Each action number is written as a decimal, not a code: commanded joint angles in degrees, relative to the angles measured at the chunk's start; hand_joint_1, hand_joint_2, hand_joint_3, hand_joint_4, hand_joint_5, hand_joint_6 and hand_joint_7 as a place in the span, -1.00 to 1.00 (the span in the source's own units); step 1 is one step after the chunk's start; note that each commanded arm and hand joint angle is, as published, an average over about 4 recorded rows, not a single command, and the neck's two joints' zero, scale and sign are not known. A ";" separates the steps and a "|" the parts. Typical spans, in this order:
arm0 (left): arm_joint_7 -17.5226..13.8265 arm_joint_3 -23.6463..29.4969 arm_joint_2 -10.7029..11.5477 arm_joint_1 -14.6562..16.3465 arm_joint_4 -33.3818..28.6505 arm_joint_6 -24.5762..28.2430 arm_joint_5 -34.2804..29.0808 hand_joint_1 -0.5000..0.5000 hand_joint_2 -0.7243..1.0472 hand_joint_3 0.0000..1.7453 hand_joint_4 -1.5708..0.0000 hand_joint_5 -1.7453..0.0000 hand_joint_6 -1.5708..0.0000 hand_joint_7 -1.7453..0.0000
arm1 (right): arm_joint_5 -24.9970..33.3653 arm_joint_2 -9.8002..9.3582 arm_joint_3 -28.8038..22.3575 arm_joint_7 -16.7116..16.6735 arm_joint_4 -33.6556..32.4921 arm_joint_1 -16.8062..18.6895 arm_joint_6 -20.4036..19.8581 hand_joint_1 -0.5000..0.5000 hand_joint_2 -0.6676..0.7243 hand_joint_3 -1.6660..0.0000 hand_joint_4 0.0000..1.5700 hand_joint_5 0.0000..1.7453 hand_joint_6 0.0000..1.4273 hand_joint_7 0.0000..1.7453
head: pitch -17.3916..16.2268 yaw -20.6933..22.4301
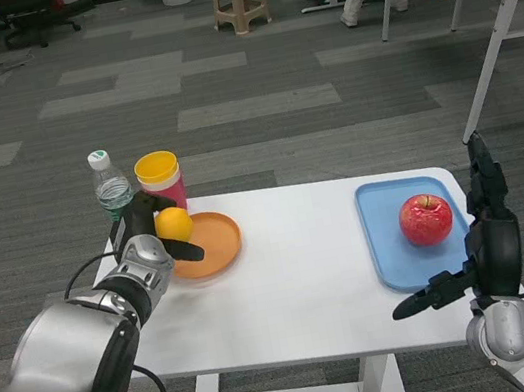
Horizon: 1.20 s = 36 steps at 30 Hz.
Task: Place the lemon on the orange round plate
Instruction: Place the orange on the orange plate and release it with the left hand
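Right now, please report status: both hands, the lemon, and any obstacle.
Left hand holds lemon over orange round plate. Right hand open at table's right edge. Bottle and cup behind plate, not blocking.

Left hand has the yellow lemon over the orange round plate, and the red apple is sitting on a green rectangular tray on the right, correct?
Not quite: the rectangular tray under the red apple is blue, not green, as the head view shows. The rest holds: the left hand holds the yellow lemon over the orange round plate.
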 commanded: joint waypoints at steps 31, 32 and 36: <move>-3.32 2.69 -3.27 -0.30 2.78 -1.81 -0.66 1.00 1.00 -0.80 1.00 0.53 -0.44 -0.76 | 0.92 -0.57 0.97 0.01 0.98 -1.30 -0.02 -0.42 0.59 1.00 -0.85 -1.00 -1.00 -1.00 | -1.81 0.46; -3.50 2.66 -3.31 -0.03 2.76 -1.81 -0.99 1.00 1.00 -0.80 1.00 0.53 -0.42 -0.76 | 0.92 -0.55 0.97 -0.02 0.98 -1.30 -0.02 -0.42 0.59 1.00 -0.85 -1.00 -1.00 -1.00 | -1.84 0.44; -4.36 2.66 -3.51 1.04 2.60 -1.92 -1.98 1.00 1.00 -0.88 1.00 0.53 -0.05 -0.68 | 0.92 -0.48 1.01 0.03 0.98 -1.30 -0.02 -0.42 0.64 1.00 -0.85 -1.00 -1.00 -1.00 | -1.88 0.55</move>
